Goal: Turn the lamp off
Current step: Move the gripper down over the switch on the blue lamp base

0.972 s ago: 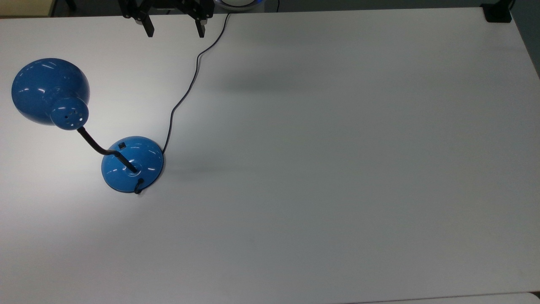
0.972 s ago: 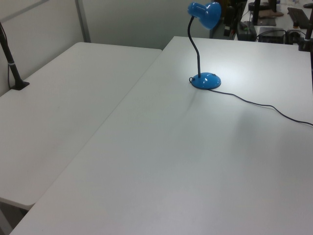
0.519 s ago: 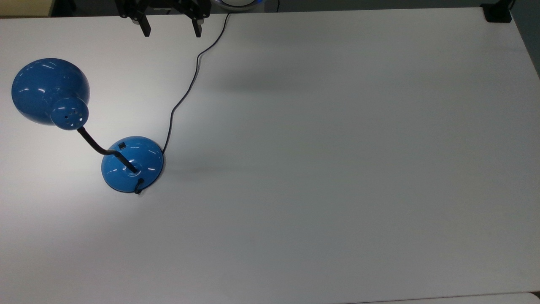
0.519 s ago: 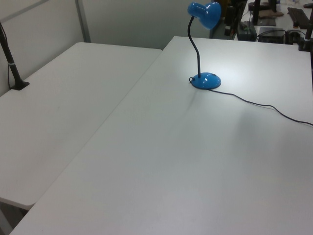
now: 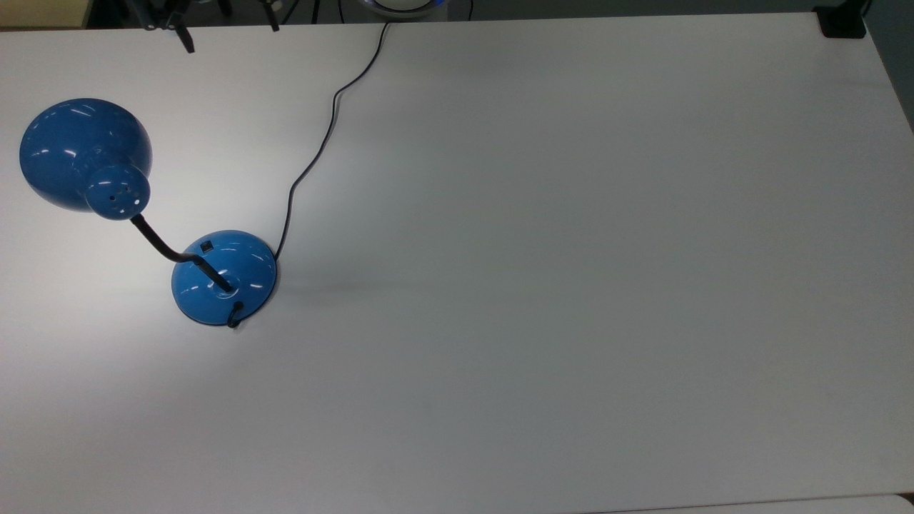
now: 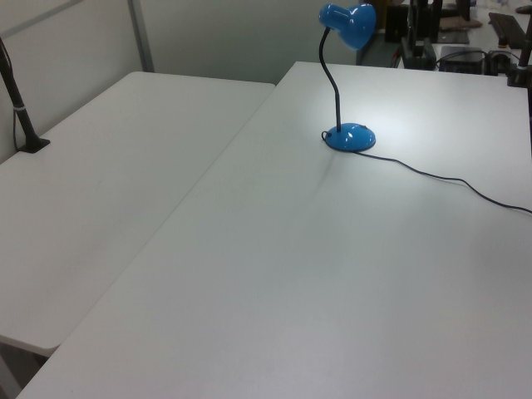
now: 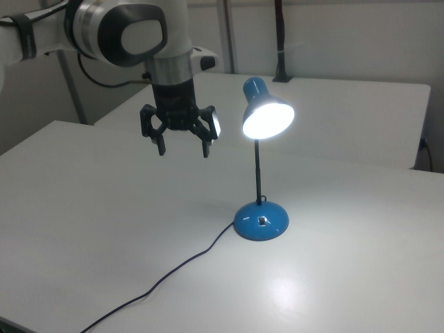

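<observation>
I have the white table (image 5: 571, 285) spread across the whole top view, and the lamp (image 7: 262, 177) stands right of centre in the right view, at the left of the frame in the top view. It is lit: the shade (image 7: 267, 116) glows and throws a bright patch on the tabletop. My gripper (image 7: 182, 148) hangs in the upper left of the right view, fingers spread apart and holding nothing, well apart from the lamp. The gooseneck (image 5: 166, 250) I judge bendy and the glossy shade slippery, so I would not grip either. The domed base (image 5: 224, 277) looks weighted enough to take a push. The contact point is the small black switch (image 5: 207, 246) on the base, pressed straight down with one fingertip.
</observation>
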You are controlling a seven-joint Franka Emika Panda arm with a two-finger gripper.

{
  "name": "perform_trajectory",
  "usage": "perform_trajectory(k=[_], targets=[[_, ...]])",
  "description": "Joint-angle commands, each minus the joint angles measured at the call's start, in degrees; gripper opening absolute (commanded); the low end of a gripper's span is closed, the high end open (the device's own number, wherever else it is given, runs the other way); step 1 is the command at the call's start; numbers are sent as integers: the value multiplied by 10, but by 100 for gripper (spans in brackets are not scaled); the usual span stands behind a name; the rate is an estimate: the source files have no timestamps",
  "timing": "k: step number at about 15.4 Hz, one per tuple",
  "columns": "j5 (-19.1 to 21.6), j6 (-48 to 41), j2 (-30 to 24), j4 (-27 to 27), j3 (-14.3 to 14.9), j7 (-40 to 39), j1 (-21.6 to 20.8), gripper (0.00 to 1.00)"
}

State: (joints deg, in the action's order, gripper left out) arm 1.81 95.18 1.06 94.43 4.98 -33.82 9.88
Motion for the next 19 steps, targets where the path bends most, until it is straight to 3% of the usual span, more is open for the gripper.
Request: perform_trajectory(k=[1, 2, 3, 4, 5, 6, 8, 15, 19], targets=[[-27, 18, 17, 28, -1, -19, 9, 100], [-28, 39, 23, 41, -1, -19, 17, 93], [-23, 61, 25, 55, -1, -19, 24, 73], [-15, 99, 32, 65, -1, -14, 33, 35], [1, 119, 44, 66, -1, -12, 42, 13], [26, 136, 54, 66, -1, -12, 48, 0], [54, 175, 75, 67, -1, -15, 53, 0], [59, 357, 123, 129, -1, 2, 59, 0], [61, 425, 157, 135, -1, 13, 58, 0]])
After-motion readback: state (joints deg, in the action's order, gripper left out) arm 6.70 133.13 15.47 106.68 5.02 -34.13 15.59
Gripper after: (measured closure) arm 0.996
